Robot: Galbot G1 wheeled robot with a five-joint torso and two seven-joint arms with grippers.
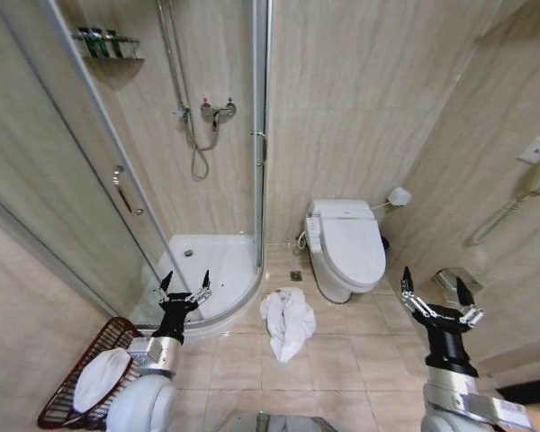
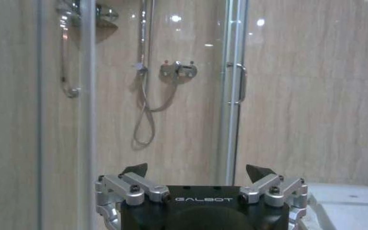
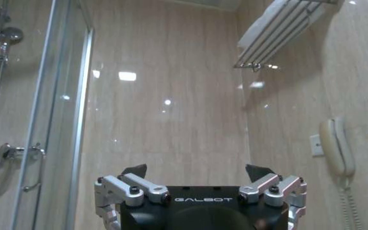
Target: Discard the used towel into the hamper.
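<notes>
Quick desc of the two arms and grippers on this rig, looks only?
Both match. Left gripper and right gripper: black body, silver metal linkage fingers with visible bolts, dark pointed tips. White "GALBOT" lettering on the body face in both wrist views. Black wrist section runs into a silver-grey collar and light grey rounded arm shell. No loose cables visible.

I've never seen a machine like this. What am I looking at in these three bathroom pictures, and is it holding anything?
It is a wheeled robot with two arms. The wide picture comes from a camera on its head, looking down at the floor. The other two come from cameras on its wrists, each looking past its own claw. The left gripper and right gripper are both raised, open and holding nothing. A crumpled white towel lies on the tiled floor between the shower and the toilet. By the robot's left side sits the hamper, a reddish wire basket with something white already in it.
</notes>
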